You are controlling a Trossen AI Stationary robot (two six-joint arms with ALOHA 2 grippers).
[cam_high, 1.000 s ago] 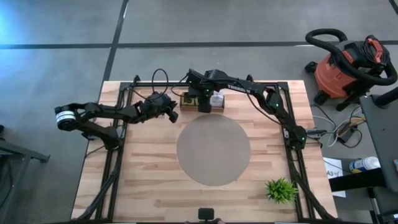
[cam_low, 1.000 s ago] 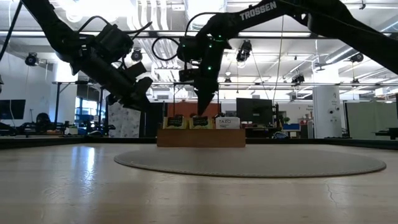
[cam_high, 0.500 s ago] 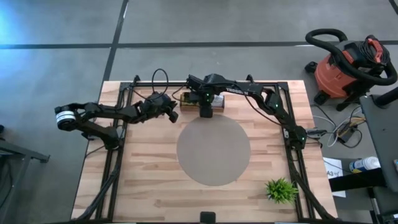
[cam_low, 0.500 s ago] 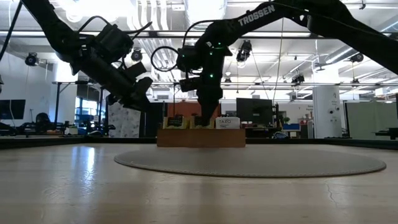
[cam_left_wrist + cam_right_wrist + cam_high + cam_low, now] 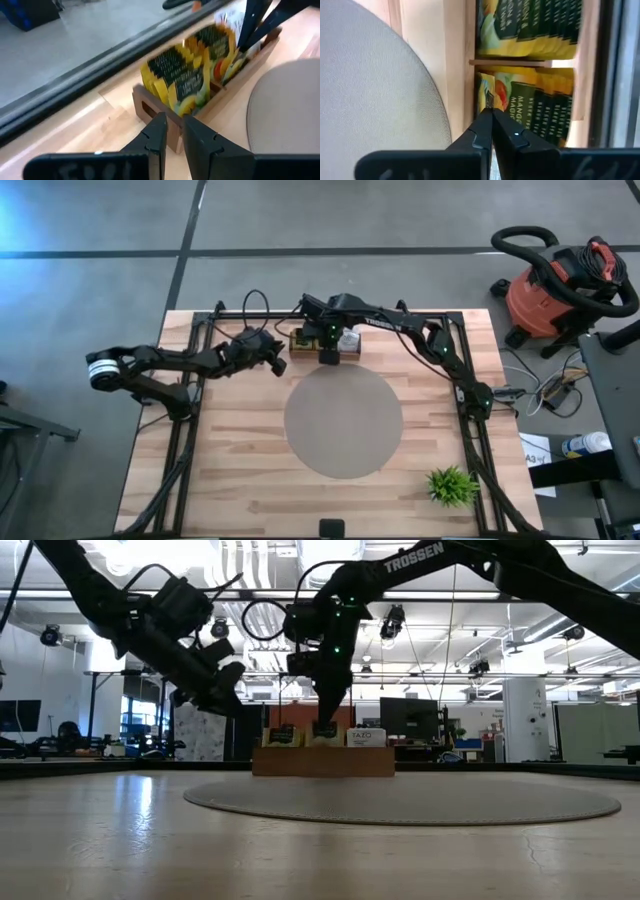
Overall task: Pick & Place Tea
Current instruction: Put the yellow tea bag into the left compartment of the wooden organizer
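Wooden worktop (image 5: pixel 240 470) carries a large grey round mat (image 5: pixel 343 421) in the middle, with a brown divided tray (image 5: pixel 326 343) at the far edge just beyond the mat and a small green plant (image 5: pixel 451 485) at the near right corner. A red shop vacuum (image 5: pixel 560 285) stands on the floor off to the right.

Change from half a second ago: the right arm has shifted slightly over the tray, and the right gripper (image 5: pixel 492 125) has gone from parted to fingers pressed together.

Tea (image 5: pixel 530 107) packets stand upright in the tray compartments, yellow with dark labels. Right fingers sit just at the edge of a yellow packet in the middle compartment; possibly pinching it, view too tight to confirm.

Left gripper (image 5: pixel 171 132) hovers left of the tray, fingers narrow, holding nothing, tea just ahead.
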